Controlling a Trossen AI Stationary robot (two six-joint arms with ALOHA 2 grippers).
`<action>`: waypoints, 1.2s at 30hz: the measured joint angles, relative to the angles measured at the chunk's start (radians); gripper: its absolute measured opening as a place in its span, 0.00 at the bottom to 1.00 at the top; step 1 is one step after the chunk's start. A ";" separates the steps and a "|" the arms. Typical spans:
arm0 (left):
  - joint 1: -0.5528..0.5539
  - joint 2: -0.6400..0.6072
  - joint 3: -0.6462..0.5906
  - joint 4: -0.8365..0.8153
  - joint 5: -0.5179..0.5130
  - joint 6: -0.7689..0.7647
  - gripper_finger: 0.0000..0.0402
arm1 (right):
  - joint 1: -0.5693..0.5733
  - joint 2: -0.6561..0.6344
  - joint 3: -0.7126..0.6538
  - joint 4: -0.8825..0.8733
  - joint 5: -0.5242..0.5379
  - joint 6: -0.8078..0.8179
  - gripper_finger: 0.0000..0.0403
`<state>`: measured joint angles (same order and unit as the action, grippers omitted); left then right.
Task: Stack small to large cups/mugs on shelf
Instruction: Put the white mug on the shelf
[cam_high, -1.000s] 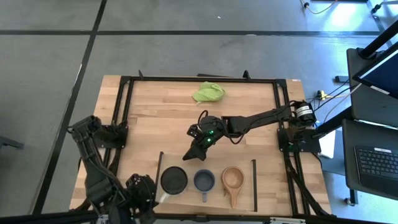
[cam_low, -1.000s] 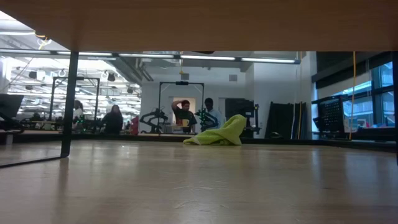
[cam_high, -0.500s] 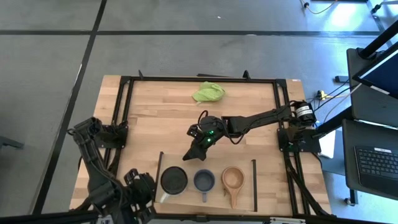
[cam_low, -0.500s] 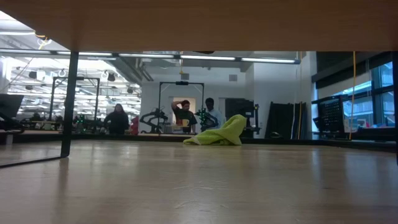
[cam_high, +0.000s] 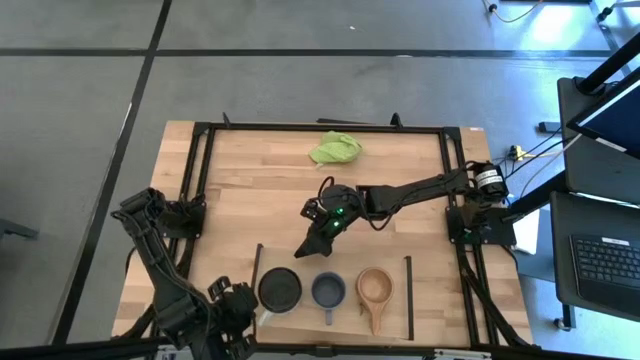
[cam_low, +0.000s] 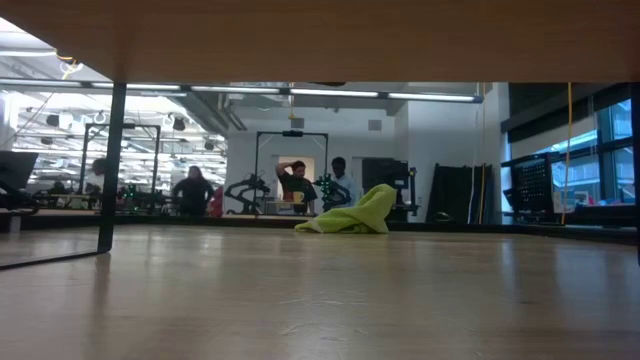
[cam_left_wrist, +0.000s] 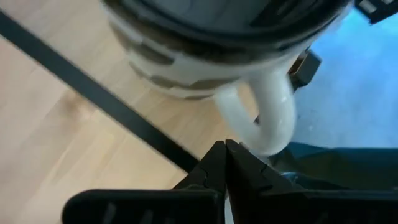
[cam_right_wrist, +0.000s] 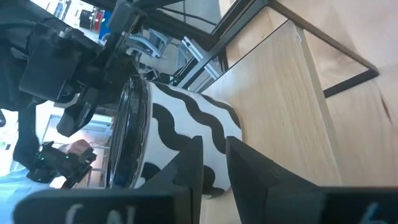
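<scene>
1. On the shelf (cam_high: 335, 262), my landmark for everything else, three cups stood in one row along its length: the white mug (cam_high: 279, 290) with its dark inside at one end, the blue-grey mug (cam_high: 328, 290) in the middle, and the tan wooden cup (cam_high: 375, 286) at the other end.
2. None of the three touched its neighbour, and none sat inside another; each stood upright on the board between the thin black bars.
3. I had the left pincer (cam_high: 240, 312) at the shelf's white-mug end, just beside that mug's handle.
4. From the left wrist camera I saw the left pincer (cam_left_wrist: 224, 157) drawn narrow, its two tips pressed together with nothing between them, right at the white mug's (cam_left_wrist: 186, 59) looped handle.
5. I had the right pincer (cam_high: 308, 246) hovering past the shelf's far long edge, opposite the gap between the white mug and the blue-grey mug, and apart from both.
6. Through the right wrist camera its fingers (cam_right_wrist: 255, 171) stood parted only narrowly and held nothing, with the white mug's (cam_right_wrist: 180, 134) wavy dark pattern beyond them.
7. Well beyond the shelf, near the far edge of the surface (cam_high: 250, 180), lay a lime-green cloth (cam_high: 335, 149).
8. Past the surface, the low camera showed people (cam_low: 297, 187) in the room behind.
</scene>
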<state>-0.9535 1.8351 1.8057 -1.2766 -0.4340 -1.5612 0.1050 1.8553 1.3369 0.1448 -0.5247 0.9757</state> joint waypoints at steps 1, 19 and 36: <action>0.000 0.000 0.000 0.007 -0.012 0.000 0.00 | -0.002 0.000 0.000 0.000 -0.010 0.004 0.18; 0.035 0.000 0.000 0.070 -0.080 0.050 0.00 | -0.021 0.000 0.000 -0.023 -0.053 0.012 0.18; 0.058 0.000 0.000 0.093 -0.102 0.065 0.01 | -0.067 0.000 0.000 -0.023 -0.053 -0.012 0.18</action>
<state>-0.8958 1.8351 1.8057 -1.1836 -0.5361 -1.4965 0.0377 1.8549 1.3369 0.1220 -0.5777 0.9640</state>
